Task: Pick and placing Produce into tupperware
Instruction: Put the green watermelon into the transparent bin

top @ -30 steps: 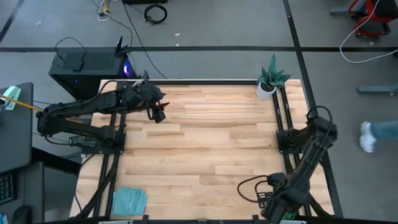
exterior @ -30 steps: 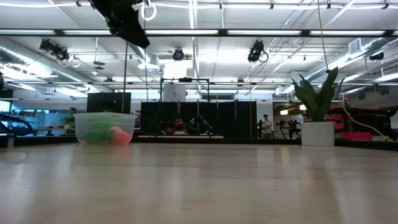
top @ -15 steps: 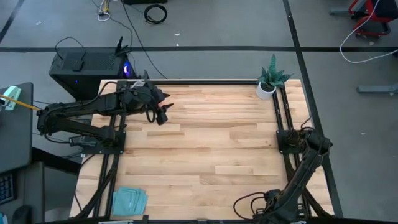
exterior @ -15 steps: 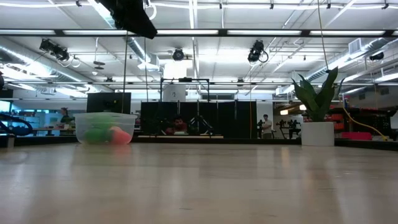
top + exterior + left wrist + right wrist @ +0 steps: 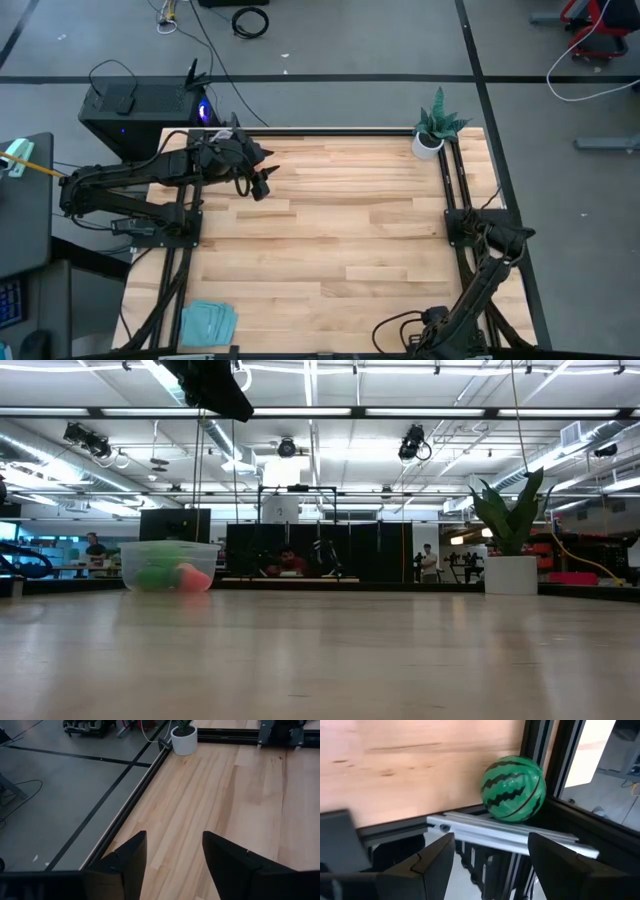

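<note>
1. At the lower right edge of the high view, the right gripper hung off the table's corner, fingers spread wide and empty, facing the dark green striped ball perched on the metal frame rail against the table edge.
2. A nudge from either finger could likely roll it off the rail to the floor.
3. Being round, the ball had no long axis or pointing direction.
4. In the low view's left, the tupperware held green and red produce.
5. The left gripper hovered open and empty in the high view's upper left.
</note>
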Tool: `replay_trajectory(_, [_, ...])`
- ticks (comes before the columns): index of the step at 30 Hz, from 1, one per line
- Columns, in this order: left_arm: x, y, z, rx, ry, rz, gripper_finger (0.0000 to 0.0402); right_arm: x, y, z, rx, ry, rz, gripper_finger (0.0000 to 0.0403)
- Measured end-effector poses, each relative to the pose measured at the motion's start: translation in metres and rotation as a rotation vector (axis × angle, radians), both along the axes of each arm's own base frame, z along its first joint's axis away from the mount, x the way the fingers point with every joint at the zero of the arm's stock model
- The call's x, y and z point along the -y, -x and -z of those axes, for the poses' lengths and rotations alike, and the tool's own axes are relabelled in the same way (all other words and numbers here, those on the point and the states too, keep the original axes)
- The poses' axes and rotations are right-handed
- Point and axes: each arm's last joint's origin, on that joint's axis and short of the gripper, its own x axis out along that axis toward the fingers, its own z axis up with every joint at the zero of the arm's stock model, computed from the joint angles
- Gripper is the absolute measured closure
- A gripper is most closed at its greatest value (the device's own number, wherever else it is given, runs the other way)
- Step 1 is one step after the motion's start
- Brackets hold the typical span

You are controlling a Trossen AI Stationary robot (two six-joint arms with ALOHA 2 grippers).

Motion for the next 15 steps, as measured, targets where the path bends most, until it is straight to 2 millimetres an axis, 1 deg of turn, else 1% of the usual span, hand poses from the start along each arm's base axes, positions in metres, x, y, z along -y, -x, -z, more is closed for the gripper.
replay_trajectory(7, [0.000, 0.000, 0.000, -0.001, -0.001, 0.000, 0.0200, -0.004, 0.003, 0.015, -0.037, 0.042, -0.011, 0.0145])
replay_trajectory(15, [0.000, 0.000, 0.000, -0.001, -0.001, 0.000, 0.0203, -0.005, 0.008, 0.015, -0.065, 0.060, -0.014, 0.0145])
